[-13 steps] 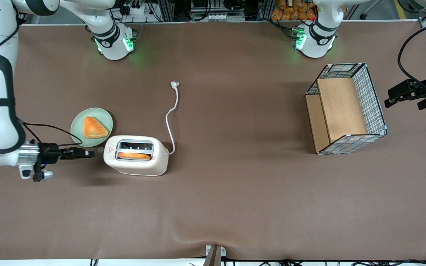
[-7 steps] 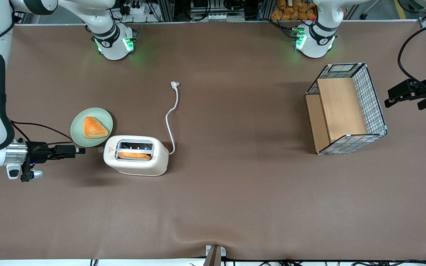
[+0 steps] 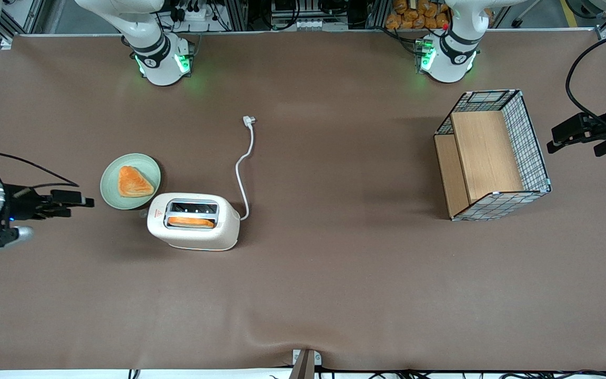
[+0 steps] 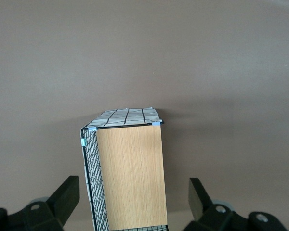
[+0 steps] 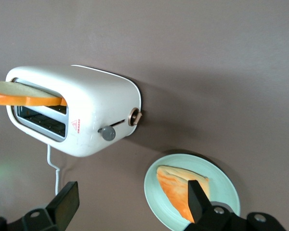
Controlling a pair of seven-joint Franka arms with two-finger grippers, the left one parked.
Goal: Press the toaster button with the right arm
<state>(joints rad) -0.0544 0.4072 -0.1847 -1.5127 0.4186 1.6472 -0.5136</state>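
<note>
Right arm's gripper [image 3: 84, 201] above the tabletop [image 3: 334, 295], well apart from the toaster [image 3: 193, 221], jaws released. Toaster button [image 5: 106, 133] untouched, bread slice [image 5: 24, 93] standing out of one slot.

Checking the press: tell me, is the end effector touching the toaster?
No, the end effector hangs apart from the toaster, with bare table between them.

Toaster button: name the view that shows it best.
Right wrist view: the toaster button faces that camera, plain on the toaster's end face. From the front it barely shows; the left wrist view misses it. The tool hangs apart.
</note>
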